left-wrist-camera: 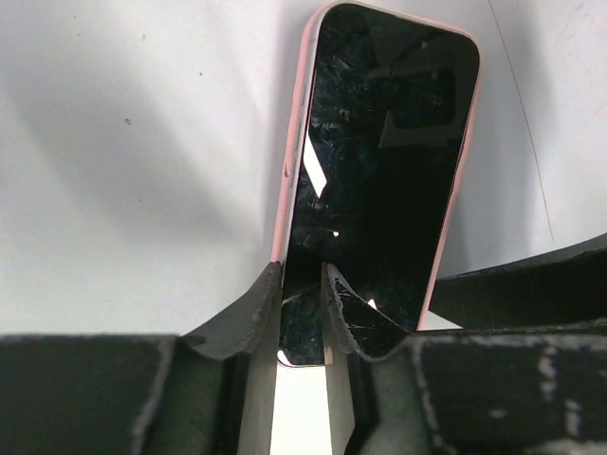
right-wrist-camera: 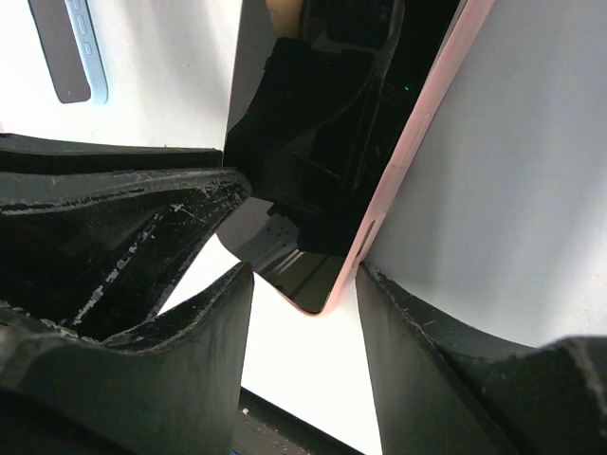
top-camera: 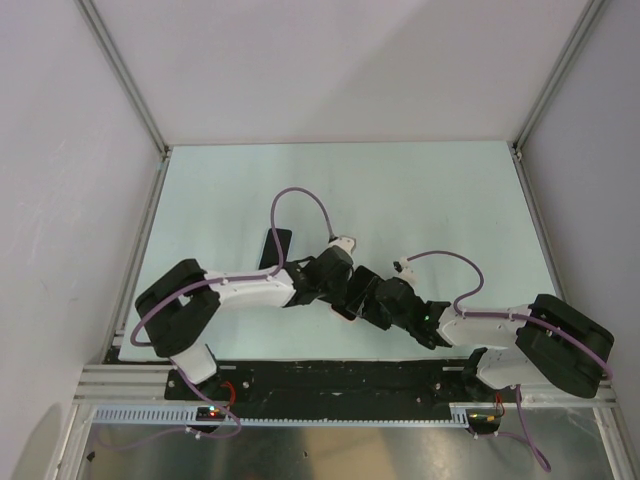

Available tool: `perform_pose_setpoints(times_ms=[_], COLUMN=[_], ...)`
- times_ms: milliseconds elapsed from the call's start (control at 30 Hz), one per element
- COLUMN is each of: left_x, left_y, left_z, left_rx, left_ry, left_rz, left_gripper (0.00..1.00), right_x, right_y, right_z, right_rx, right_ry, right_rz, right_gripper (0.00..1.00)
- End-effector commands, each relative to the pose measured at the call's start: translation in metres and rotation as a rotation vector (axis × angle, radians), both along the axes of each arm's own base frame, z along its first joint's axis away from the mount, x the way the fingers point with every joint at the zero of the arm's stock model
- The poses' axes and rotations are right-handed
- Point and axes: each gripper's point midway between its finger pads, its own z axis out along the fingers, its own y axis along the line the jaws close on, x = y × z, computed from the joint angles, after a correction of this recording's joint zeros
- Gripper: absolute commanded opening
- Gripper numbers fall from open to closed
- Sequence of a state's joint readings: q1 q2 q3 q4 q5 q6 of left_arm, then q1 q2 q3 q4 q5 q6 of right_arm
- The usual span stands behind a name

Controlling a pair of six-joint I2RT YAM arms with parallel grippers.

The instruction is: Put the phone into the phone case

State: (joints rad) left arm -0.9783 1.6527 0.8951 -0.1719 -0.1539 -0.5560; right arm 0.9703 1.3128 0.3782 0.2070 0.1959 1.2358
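Seeing phone [left-wrist-camera: 379, 171] already seated in pink case [left-wrist-camera: 292, 171]: black screen up, pink rim along both long sides and the far end. Running upper centre to bottom centre of left wrist view, over pale table [left-wrist-camera: 123, 190].

Reading left gripper [left-wrist-camera: 299, 280] as narrow: two tips close together over the near end of the screen, left of its midline, glass visible through the slit. Can't tell if tips touch the glass.

Reading right gripper [right-wrist-camera: 303, 275] as wider: rounded corner of phone between the fingers at centre of right wrist view, pink edge against the finger on the frame's right, small gap to the other. Not pinched from both sides.

Overhead: both arms meeting low centre of table, phone partly hidden under them. Spotting dark slab [top-camera: 278, 248] just above left arm, apart from the case.
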Motion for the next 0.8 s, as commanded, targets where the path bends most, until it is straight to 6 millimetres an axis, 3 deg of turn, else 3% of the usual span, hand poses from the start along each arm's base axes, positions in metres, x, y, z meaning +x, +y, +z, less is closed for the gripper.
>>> perform_pose_setpoints(times_ms=[0, 67, 400, 767], left_x=[-0.05, -0.05, -0.053, -0.062], left_y=[0.018, 0.02, 0.027, 0.04], left_z=[-0.03, -0.028, -0.025, -0.031], left_rx=[0.069, 0.066, 0.059, 0.069], left_ry=[0.152, 0.147, 0.139, 0.156], left_rz=[-0.063, -0.059, -0.046, -0.041], left_gripper=[0.3, 0.31, 0.16, 0.11], right_x=[-0.009, -0.009, -0.011, -0.011], right_y=[-0.021, -0.021, -0.023, -0.022], right_z=[-0.033, -0.033, -0.035, -0.037], right_rx=[-0.139, -0.138, -0.148, -0.144], right_ry=[0.052, 0.052, 0.056, 0.061], right_rz=[0.0, -0.001, -0.003, -0.001], right_gripper=[0.53, 0.53, 0.53, 0.53])
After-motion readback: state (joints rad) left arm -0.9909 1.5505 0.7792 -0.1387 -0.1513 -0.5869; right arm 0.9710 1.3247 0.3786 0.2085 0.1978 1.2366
